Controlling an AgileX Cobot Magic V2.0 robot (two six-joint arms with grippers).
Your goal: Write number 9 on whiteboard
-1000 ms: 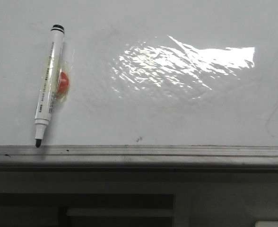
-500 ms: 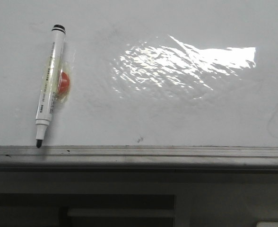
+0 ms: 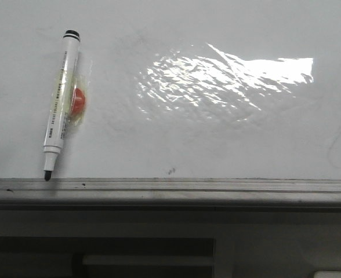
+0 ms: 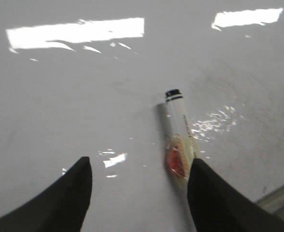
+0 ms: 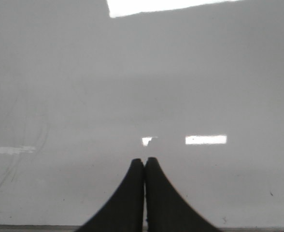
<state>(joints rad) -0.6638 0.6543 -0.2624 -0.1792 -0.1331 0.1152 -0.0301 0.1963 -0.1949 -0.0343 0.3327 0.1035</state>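
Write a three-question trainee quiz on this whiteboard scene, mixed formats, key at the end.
1. True or false: a 9 is already drawn on the whiteboard.
2. Which gripper has its fingers spread: (A) left gripper (B) right gripper?
3. Fill in: the marker lies with its uncapped tip toward the board's grey ____.

Key: 1 false; 2 A; 3 ledge.

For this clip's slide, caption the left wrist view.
Open left gripper above the blank whiteboard, marker pen lying beside one finger.
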